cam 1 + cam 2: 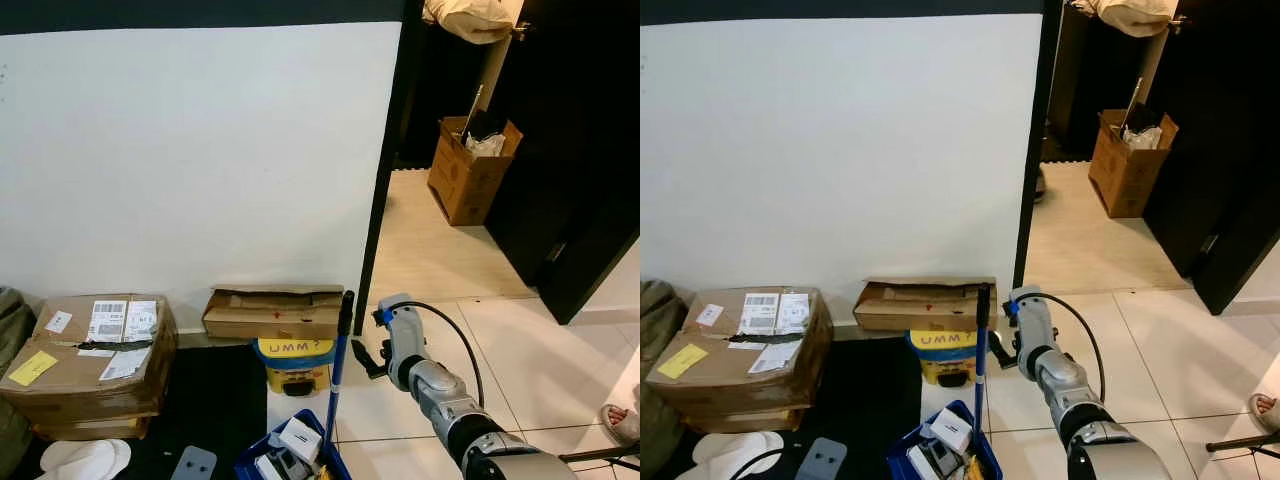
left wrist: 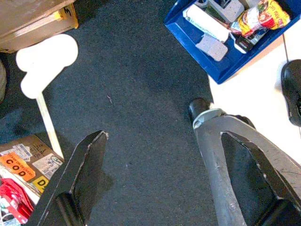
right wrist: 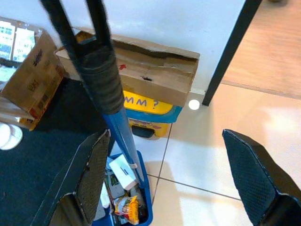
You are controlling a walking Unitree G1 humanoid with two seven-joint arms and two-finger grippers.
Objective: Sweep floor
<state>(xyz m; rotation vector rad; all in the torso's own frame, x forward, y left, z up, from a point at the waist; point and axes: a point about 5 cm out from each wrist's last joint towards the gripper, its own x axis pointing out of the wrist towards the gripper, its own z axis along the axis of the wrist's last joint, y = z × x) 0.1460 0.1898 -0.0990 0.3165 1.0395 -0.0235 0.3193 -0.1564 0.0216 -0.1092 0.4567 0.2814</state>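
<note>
A broom handle [image 1: 339, 352], blue with a black grip [image 3: 102, 74] at the top, stands upright, its lower end in a blue bin [image 1: 250, 462]. My right gripper [image 1: 366, 358] is just to the right of the handle at grip height. In the right wrist view it is open [image 3: 171, 188], and the handle lies ahead of it, close to one finger [image 3: 89, 181] but not between the two. My left gripper [image 2: 150, 122] hangs open over a black mat [image 2: 141, 84] with nothing in it.
The blue bin [image 2: 235, 66] holds several small packets. A yellow box [image 1: 295, 362] and flat cardboard boxes [image 1: 272, 312] lie along the white wall, and a taped carton [image 1: 90, 365] sits at the left. A doorway [image 1: 385, 170] leads to another carton [image 1: 470, 170]. A person's foot [image 1: 622, 420] is at right.
</note>
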